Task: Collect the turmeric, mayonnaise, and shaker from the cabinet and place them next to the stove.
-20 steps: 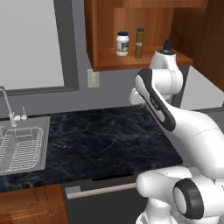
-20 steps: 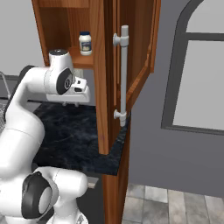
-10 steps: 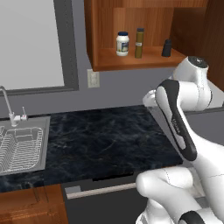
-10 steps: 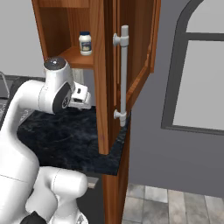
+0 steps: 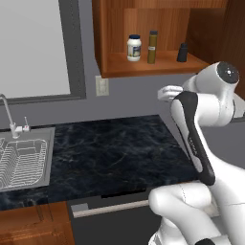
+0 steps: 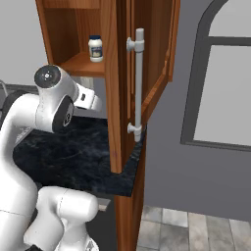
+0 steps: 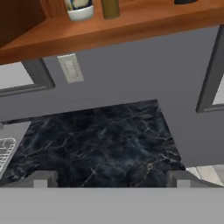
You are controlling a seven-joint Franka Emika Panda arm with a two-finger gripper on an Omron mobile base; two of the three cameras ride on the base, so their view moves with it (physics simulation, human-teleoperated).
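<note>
Cabinet (image 5: 158, 67), open: mayonnaise (image 5: 134, 47), turmeric (image 5: 152, 47) and a small dark shaker (image 5: 182, 52) all stand upright in a row on its shelf floor, none yet collected. End effector (image 7: 109, 179) below shelf level over the dark bench (image 5: 110, 158), jaws spread wide and empty. Recommended handling: rise level with the shelf, approach one container squarely, close at mid-body without nudging its neighbour.

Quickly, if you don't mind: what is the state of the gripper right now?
Gripper: open, holding nothing; its fingertips stand wide apart over the dark counter.
</note>
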